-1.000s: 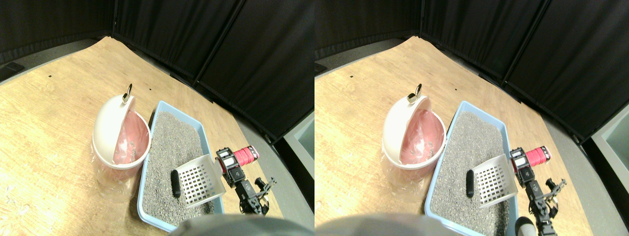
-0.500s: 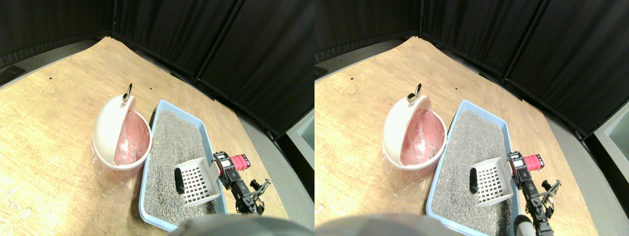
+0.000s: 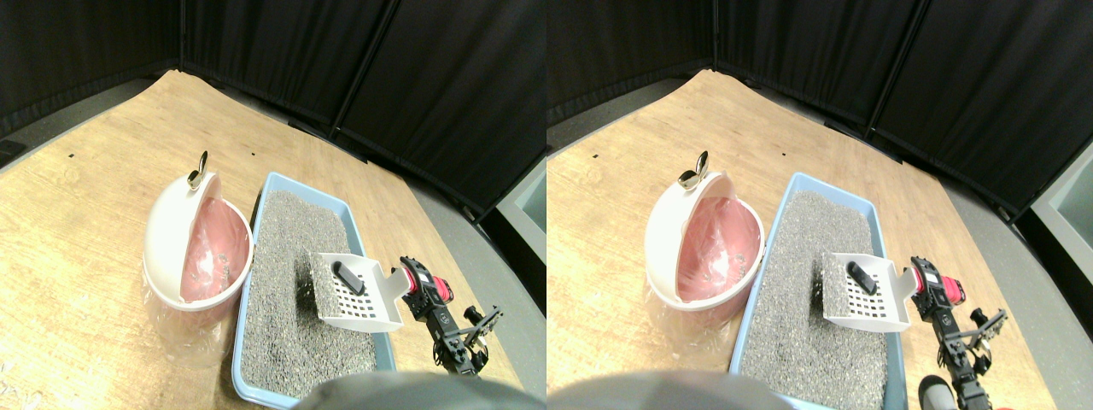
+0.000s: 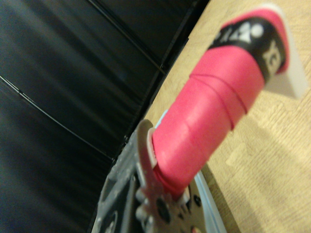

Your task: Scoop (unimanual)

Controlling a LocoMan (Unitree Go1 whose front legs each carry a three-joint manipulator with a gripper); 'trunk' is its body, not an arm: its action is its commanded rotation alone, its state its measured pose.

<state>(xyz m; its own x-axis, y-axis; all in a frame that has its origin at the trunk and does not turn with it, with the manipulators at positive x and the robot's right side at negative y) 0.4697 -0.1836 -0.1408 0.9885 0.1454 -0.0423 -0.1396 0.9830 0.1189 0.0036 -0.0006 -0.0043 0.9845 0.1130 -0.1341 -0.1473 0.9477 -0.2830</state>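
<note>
From my wrist camera I see mostly the blurred pink-wrapped handle [image 4: 214, 102] running out past my jaw frame, and though the jaw gap is hidden, the lifted scoop shows that my right gripper [image 3: 420, 289] is closed on that handle. There is one white slotted scoop [image 3: 357, 293] lifted above the grey litter [image 3: 295, 282] near the right edge of the single blue tray [image 3: 267, 188]. One dark lump [image 3: 347, 278] lies in it, and one pink-lined bin [image 3: 192, 248] is just beside the tray's left edge on the wooden table [image 3: 77, 213].
</note>
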